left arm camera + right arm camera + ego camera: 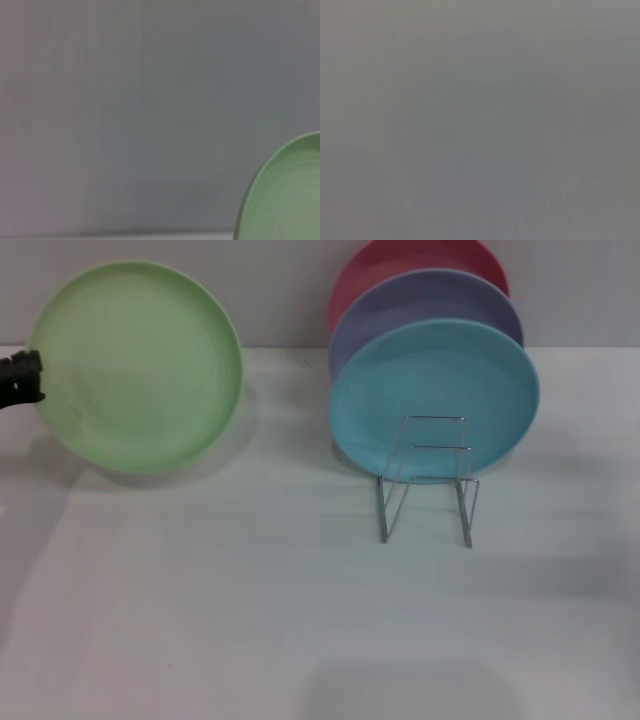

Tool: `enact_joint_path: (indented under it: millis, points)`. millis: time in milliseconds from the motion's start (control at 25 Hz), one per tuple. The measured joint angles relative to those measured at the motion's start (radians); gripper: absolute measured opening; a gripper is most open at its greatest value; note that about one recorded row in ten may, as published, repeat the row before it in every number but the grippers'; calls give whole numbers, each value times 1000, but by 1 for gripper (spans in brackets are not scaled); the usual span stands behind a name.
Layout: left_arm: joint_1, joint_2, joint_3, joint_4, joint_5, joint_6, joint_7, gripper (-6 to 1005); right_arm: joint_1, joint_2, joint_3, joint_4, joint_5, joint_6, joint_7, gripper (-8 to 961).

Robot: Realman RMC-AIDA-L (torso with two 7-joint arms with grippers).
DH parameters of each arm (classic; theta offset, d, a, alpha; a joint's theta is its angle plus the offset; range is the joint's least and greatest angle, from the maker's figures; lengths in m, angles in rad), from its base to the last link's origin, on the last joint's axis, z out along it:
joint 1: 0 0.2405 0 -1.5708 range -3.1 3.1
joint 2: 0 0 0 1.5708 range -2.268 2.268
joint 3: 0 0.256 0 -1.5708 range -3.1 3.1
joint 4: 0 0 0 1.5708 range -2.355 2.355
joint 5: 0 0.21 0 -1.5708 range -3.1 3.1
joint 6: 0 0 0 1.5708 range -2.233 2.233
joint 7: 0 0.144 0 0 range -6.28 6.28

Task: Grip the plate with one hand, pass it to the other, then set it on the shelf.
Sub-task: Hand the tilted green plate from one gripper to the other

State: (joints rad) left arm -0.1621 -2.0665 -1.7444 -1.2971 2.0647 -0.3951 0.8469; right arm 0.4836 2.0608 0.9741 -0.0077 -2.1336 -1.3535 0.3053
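Plate: the green plate point(137, 367) stands lifted at far left, well apart from the wire rack point(427, 478).
Left gripper point(20, 378): clamped on its rim.
Risk: an edge-only pinch may let it swing or slip at handover.

A curved part of the light green plate point(287, 197) fills the corner toward four o'clock, its faint concentric rings visible. A plain grey surface takes up everything else.

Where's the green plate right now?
In the head view the green plate is on the robot's left, held up above the table by the left hand at its edge, well apart from the rack and its plates.
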Motion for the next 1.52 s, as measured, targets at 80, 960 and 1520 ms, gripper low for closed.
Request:
enact_joint_path:
  millis: [80, 960, 1520]
  points:
    - [10, 0, 33, 5, -23, 62, 35, 31, -1, 0, 0, 0, 0, 0, 0, 664]
    - [88, 6, 689, 268, 299, 1247, -423, 30, -18, 0, -9, -10, -4, 0, 0, 663]
    - [72, -5, 767, 544, 399, 1489, -755, 33, -75, 11, -225, -1, -13, -167, 36, 664]
